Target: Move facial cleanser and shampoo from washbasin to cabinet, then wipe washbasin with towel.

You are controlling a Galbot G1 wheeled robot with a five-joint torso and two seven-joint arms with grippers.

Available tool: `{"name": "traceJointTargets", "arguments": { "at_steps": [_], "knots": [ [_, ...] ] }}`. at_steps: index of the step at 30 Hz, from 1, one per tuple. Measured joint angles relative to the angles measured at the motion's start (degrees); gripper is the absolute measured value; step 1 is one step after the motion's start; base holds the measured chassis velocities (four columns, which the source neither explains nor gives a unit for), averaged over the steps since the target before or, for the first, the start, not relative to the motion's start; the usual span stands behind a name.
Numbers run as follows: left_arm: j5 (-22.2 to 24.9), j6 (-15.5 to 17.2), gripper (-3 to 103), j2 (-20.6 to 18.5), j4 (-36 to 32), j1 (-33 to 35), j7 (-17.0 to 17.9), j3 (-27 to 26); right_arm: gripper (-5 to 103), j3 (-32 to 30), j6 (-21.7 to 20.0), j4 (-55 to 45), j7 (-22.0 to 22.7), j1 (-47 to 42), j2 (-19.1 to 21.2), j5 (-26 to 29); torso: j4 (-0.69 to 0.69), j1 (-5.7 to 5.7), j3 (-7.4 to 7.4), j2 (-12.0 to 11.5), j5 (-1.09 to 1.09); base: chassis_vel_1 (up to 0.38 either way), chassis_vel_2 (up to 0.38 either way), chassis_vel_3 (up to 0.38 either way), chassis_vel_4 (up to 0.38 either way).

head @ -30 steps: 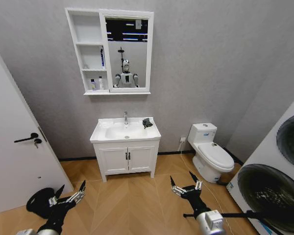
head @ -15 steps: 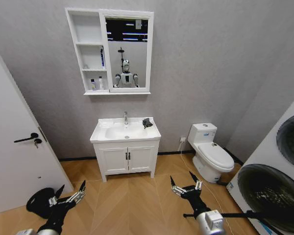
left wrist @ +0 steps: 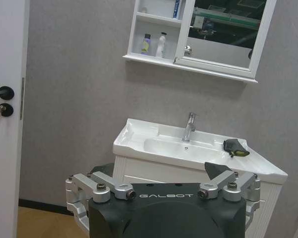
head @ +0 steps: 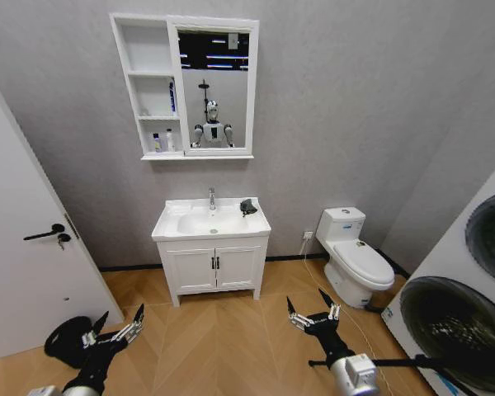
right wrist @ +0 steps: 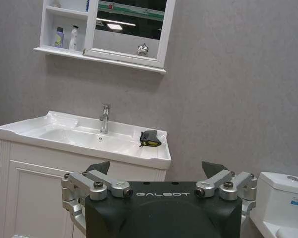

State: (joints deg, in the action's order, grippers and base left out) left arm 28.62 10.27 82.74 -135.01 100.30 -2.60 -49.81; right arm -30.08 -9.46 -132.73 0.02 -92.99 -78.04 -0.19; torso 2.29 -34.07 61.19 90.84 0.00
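Already two bottles sit in the bottom shelf compartment of the cabinet (head: 184, 86), w/ a blue one in the compartment above, and none stands on the washbasin (head: 211, 221), so by my read the moving part is done and wiping is the step in hand. To do it well: drive the base in close to the washbasin first, since both arms hang low over the wood floor, well short of it. Then come down on the towel (head: 247, 206) from above, pinch the bunched middle rather than the edge so it doesn't trail, and sweep across the bowl and counter rim w/o knocking the tap (head: 212, 198).

Towel: small, dark grey-black, crumpled, a yellow-green edge showing; it lies on the washbasin's counter just right of the tap, near the back corner. Looks soft and light, prob. easy to drag.

Left tool (head: 114, 328) has its fingers spread wide, holding nothing, down-left of the washbasin. Right tool (head: 313, 311) likewise spread wide and empty, down-right of the washbasin, toward the toilet (head: 354, 254).
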Motion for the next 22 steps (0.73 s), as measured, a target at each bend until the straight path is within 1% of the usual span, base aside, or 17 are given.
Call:
{"name": "traceJointTargets", "arguments": {
  "at_steps": [22],
  "knots": [
    [0.00, 0.00, 100, 0.00, 0.00, 0.00, 0.00, 0.00, 100, 0.00, 0.00, 0.00, 0.00, 0.00, 0.00, 0.00, 0.00, 0.00, 0.00, 0.00, 0.00, 0.000, 0.000, 0.000, 0.000]
  ]
}}
